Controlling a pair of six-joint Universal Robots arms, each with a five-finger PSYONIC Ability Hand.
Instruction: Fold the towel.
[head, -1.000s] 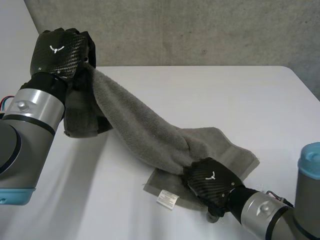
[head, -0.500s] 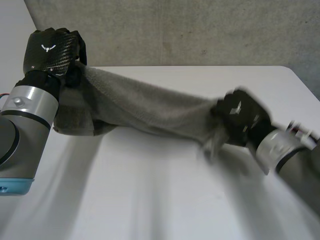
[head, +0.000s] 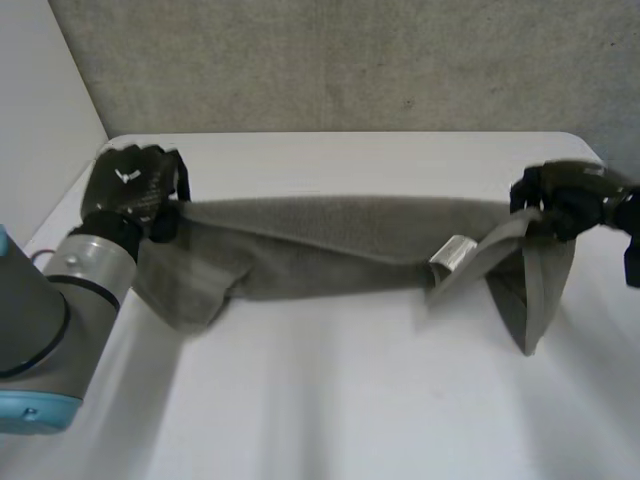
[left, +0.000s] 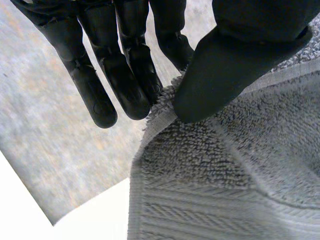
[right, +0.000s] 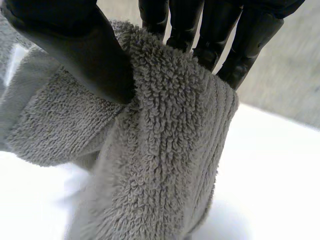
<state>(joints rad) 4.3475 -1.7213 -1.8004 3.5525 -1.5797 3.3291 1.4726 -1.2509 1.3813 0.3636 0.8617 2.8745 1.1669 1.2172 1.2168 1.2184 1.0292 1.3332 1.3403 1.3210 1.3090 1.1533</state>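
As the left robot hand (head: 130, 185) and right robot hand (head: 565, 197) pinch the towel (head: 330, 235) stretched mid-frame, it likely needs laying flat.

A bare lab-like test bench: a plain white table (head: 330, 400) set against a rough grey wall (head: 350, 60).

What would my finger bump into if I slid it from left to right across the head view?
left hand pinching one end → towel stretched between the hands → white label → right hand pinching the other end
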